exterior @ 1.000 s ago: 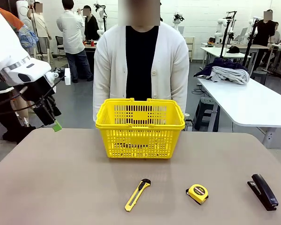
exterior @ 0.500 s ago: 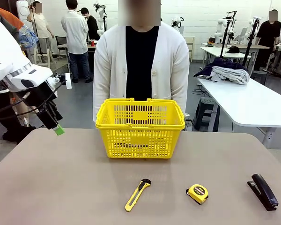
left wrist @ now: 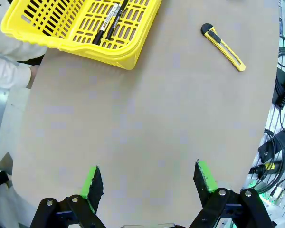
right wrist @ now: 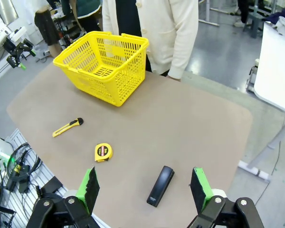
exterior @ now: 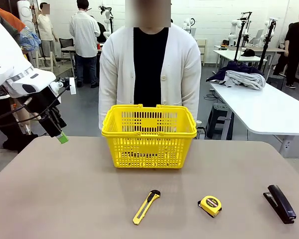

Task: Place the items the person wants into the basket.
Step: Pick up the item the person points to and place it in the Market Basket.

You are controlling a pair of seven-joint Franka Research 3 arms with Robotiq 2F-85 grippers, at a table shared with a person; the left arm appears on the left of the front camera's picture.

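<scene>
Beside tape measure (exterior: 210,205): knife (exterior: 146,206), stapler (exterior: 279,203).

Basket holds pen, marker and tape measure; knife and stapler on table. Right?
No. The tape measure is on the table too, between knife and stapler, as the front view shows. The pen and marker are in the basket.

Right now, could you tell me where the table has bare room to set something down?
The left side of the table is bare, left of the basket and the utility knife. The band between the basket and the near row is free too. The near edge is busier: knife, tape measure, stapler.
</scene>
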